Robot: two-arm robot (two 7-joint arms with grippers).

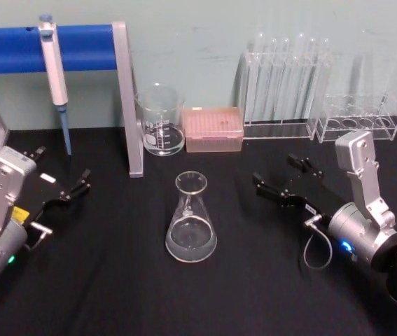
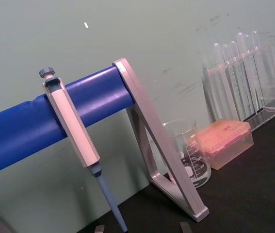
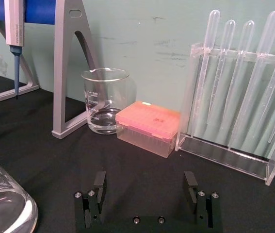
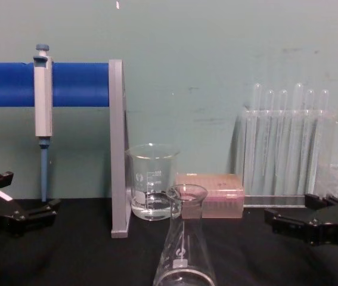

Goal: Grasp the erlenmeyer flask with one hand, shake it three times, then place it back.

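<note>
The erlenmeyer flask (image 1: 191, 220) stands upright on the black table's middle with a little clear liquid in its base; it also shows in the chest view (image 4: 185, 244) and at a corner of the right wrist view (image 3: 1, 204). My right gripper (image 1: 276, 171) hovers to the flask's right, open, its fingers (image 3: 99, 183) wide apart with nothing between them, a hand's width from the glass. My left gripper (image 1: 61, 166) hovers over the table's left, open and holding nothing, well away from the flask.
A glass beaker (image 1: 160, 120) and a pink tip box (image 1: 213, 129) sit behind the flask. Farther right stand a test tube rack (image 1: 282, 91) and a low clear rack (image 1: 361, 119). A pipette (image 1: 54, 77) hangs on the blue bar stand (image 1: 129, 105) at back left.
</note>
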